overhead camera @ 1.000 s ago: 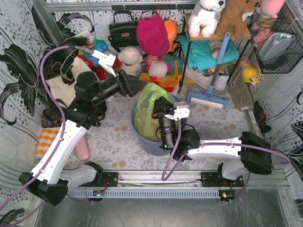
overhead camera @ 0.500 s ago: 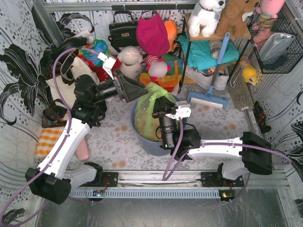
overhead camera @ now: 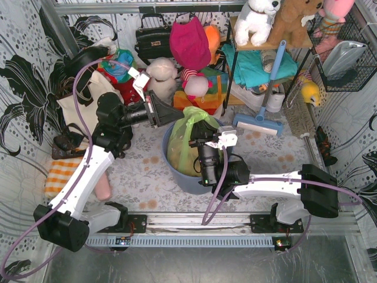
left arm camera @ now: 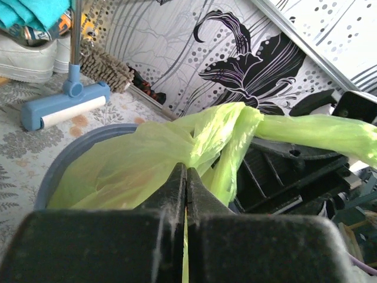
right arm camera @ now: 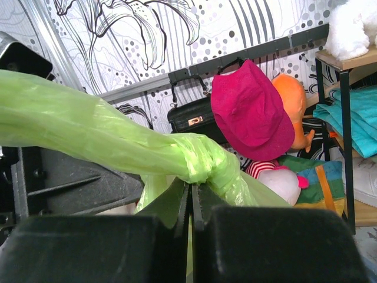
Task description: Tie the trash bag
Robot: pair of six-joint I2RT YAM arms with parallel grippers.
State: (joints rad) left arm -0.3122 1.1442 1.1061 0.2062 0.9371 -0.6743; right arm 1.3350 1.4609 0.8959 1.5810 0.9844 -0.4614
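The lime-green trash bag (overhead camera: 184, 141) sits in a round blue bin (overhead camera: 179, 177) at the table's middle. My left gripper (overhead camera: 177, 111) reaches in from the left at the bag's top. In the left wrist view it (left arm camera: 186, 168) is shut, with a sliver of green film between its fingers, and a twisted strand (left arm camera: 312, 132) runs off to the right. My right gripper (overhead camera: 197, 143) is at the bag's top. In the right wrist view it (right arm camera: 191, 187) is shut on the plastic just under a bunched knot (right arm camera: 203, 159). A thick green strand (right arm camera: 70, 124) stretches to the left.
A cream tote bag (overhead camera: 79, 100) lies behind the left arm and an orange cloth (overhead camera: 59, 177) at the far left. A blue-handled floor brush (overhead camera: 259, 121) leans at the shelf on the right. A black handbag (overhead camera: 152, 38), a pink hat (overhead camera: 189, 44) and plush toys crowd the back.
My left gripper has swung slightly right to the bag's top and closed from open onto the green plastic. The right arm has held still.
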